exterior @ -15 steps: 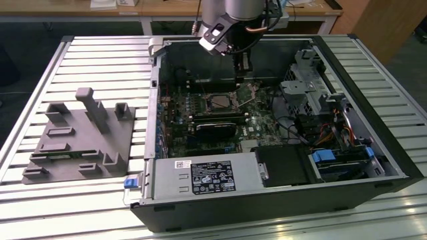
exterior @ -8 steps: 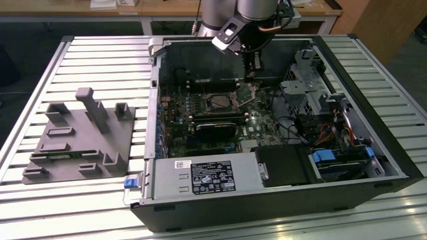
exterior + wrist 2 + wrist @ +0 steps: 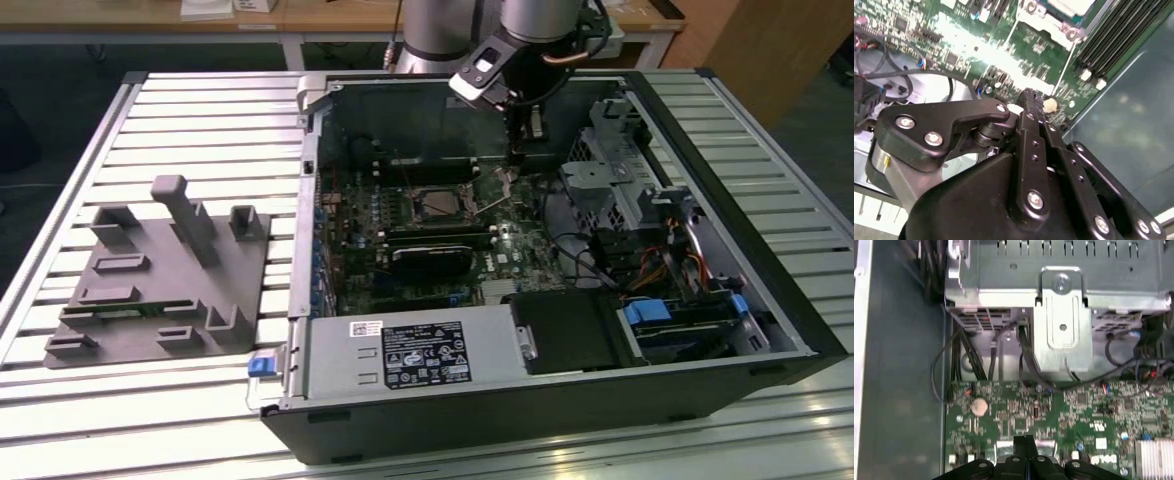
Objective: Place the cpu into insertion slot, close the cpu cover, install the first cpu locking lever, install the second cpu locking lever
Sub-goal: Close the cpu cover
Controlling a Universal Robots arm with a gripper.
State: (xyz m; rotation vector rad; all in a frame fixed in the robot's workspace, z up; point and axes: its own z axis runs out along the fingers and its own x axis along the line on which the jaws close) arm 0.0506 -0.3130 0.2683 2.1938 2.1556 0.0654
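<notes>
Arm: enters from the far side of the open computer case [image 3: 747,300] and reaches down inside it.
Gripper [image 3: 515,158]: low over the green board [image 3: 350,260], near the socket [image 3: 438,204], on the exterior view's right of it.
Finger state: in both wrist views the two black fingers [image 3: 1025,440] are pressed together at their tips [image 3: 1029,95]. Whether anything thin is caught between them cannot be told.
Cpu [image 3: 1070,4]: a pale flat face shows inside the socket's silver frame in the second wrist view.
Cover [image 3: 1046,25]: lies flat over the socket, its cut-out around the pale face.
Lever [image 3: 503,185]: a thin metal rod stands tilted up from the board, its upper end just beside the fingertips. Contact cannot be told.
Second wrist view: a thin rod [image 3: 1066,65] runs from the cover's corner toward the fingertips, with the memory slots [image 3: 1114,35] beside it.
First wrist view: a coin battery [image 3: 979,406] sits on the board, and a metal drive cage [image 3: 1061,315] and black cables [image 3: 959,360] lie beyond.
Surroundings: a black graphics card [image 3: 434,262] sits near the socket. A grey fixture tray [image 3: 160,280] rests on the slatted table [image 3: 200,110], well apart from the case.
</notes>
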